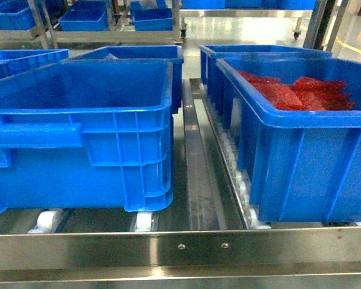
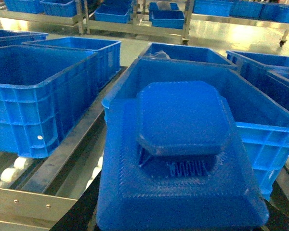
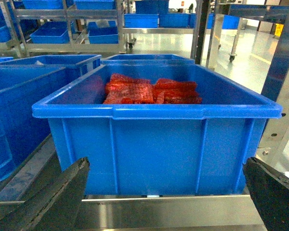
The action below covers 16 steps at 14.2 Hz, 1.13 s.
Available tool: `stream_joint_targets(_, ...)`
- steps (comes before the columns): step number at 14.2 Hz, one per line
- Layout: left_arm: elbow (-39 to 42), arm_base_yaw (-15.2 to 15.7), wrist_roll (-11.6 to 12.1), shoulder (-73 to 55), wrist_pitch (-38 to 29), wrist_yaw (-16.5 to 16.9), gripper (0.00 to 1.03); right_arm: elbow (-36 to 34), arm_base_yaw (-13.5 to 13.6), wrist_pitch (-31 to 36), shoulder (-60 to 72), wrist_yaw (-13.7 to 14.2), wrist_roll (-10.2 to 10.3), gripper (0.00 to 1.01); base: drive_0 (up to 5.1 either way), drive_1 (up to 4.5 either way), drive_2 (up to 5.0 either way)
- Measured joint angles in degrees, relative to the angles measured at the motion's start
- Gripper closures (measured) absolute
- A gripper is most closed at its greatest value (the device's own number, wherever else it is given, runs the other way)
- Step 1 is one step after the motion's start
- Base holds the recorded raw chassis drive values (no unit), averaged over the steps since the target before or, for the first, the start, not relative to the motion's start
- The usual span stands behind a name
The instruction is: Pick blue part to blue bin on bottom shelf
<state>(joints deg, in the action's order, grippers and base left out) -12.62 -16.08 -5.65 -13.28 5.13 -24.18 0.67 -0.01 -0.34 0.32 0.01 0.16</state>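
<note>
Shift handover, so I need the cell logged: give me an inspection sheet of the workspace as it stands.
Surface: bottom shelf, steel front rail, pale rollers.
Job's things: blue part close before the left wrist camera; blue bin, no contents visible.
Clutter: crate with red mesh bags; more blue crates behind.
Grippers: left gripper hidden, seemingly carrying the blue part; right gripper open, empty.
Cables: nothing seen.
Surroundings: racks of crates, glossy floor.
</note>
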Motion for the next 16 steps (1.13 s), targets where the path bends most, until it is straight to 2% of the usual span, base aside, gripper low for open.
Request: stream_joint_targets(16, 0.0, 0.0, 0.0, 0.0, -0.02, 0.0, 0.6, 0.0, 0.0, 0.02, 0.0, 0.0, 0.0, 0.03, 0.0, 0.0, 0.0)
